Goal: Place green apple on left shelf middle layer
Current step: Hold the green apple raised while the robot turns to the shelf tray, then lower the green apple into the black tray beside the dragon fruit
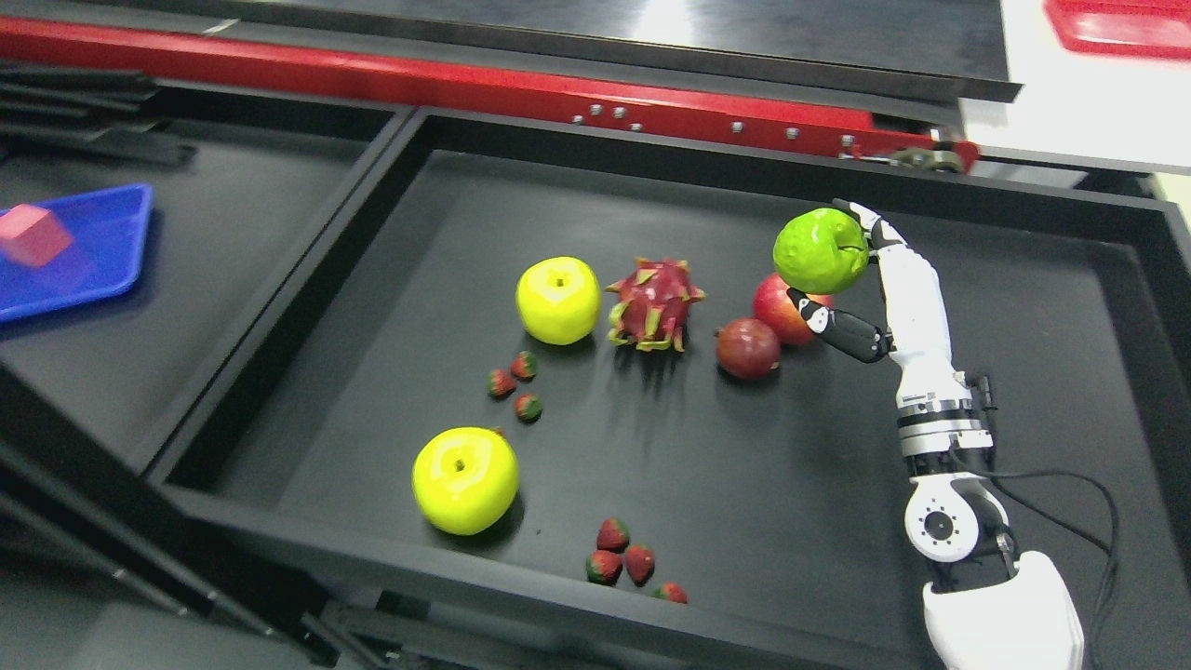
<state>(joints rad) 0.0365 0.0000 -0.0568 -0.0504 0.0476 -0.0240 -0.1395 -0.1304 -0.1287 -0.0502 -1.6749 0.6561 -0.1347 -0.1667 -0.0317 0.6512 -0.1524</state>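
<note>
My right hand (870, 279) has the green apple (821, 251) in its grasp, thumb under the fruit and fingers (873, 223) curled round its far side, so the apple sits at my fingertips, raised above the floor of the black tray (837, 465). My arm comes up from the lower right corner, white and jointed, with a black cable looping beside the wrist. Just below my thumb, partly behind it, lies a red apple (777, 312), and touching that, a little nearer to me, a dark red pomegranate (747, 348). Further to the left of my hand is a dragon fruit (654, 304), and just beside it a yellow apple (557, 300). A second yellow apple (465, 480) rests well down and left of my hand, near the tray's front wall. Small strawberries lie in two clusters, one (515, 381) between the yellow apples, one (628, 563) by the front edge. Far off to the left, outside my tray, a blue tray (102, 251) carries a pink block (33, 234).
</note>
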